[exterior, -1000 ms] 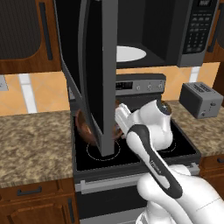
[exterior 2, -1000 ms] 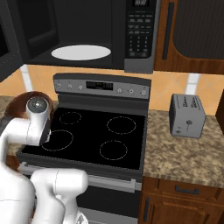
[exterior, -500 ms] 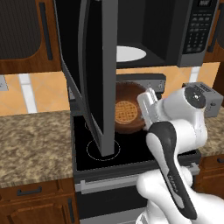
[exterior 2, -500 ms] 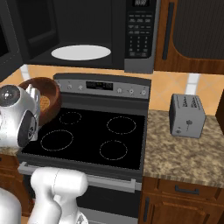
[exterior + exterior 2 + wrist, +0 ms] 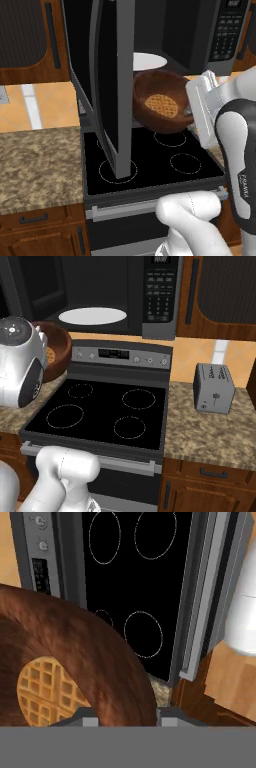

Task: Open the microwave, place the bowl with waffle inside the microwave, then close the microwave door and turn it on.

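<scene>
Above the stove (image 5: 150,160), the end effector (image 5: 123,713) grips the rim of the bowl with waffle (image 5: 162,107), carried tilted just below the open microwave (image 5: 175,30). Tilt could slide the waffle out; the rim might clip the microwave door (image 5: 107,85).

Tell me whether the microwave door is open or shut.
Open. The microwave door stands swung out edge-on over the stove, baring the white turntable in the dark cavity.

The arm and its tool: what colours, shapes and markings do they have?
The arm has glossy white rounded shells with dark grey joint bands, one bearing small white lettering. A round grey cap closes one joint. The tool has two small grey tips.
</scene>
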{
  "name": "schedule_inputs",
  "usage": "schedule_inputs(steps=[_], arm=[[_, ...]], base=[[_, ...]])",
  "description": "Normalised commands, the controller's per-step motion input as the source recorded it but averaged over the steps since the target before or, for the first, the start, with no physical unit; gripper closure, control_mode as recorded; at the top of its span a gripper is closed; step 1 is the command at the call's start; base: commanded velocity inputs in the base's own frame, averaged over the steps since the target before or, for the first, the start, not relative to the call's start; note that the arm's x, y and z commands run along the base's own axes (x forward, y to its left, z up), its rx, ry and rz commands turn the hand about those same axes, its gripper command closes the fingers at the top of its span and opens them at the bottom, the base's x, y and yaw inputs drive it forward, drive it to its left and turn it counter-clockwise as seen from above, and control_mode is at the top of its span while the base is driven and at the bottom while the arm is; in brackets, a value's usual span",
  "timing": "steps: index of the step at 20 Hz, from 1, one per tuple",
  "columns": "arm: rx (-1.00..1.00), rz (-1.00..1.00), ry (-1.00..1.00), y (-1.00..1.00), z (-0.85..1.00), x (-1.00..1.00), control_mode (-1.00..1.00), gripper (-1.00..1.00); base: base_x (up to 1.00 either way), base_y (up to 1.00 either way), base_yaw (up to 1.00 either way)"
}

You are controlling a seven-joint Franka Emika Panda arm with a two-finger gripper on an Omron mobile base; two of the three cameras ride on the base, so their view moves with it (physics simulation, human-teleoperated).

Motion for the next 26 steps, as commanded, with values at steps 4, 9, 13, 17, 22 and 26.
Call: schedule_inputs(steps=[4,9,13,17,22,26], arm=[[0.06,-0.1,-0.39,-0.11,0.54,-0.06,-1.0,1.0],[0.08,-0.1,-0.19,-0.06,0.84,0.66,-1.0,1.0],[0.03,-0.04,0.0,0.0,0.54,1.0,-1.0,1.0],[0.0,-0.03,0.02,0.0,0.43,0.9,-1.0,1.0],[-0.08,0.0,0.08,-0.03,-0.26,0.72,-1.0,1.0],[-0.05,0.0,0.01,0.0,-0.23,0.66,-1.0,1.0]], base=[[0.0,0.0,0.0],[0.0,0.0,0.0],[0.0,0.0,0.0],[0.0,0.0,0.0],[0.0,0.0,0.0],[0.0,0.0,0.0]])
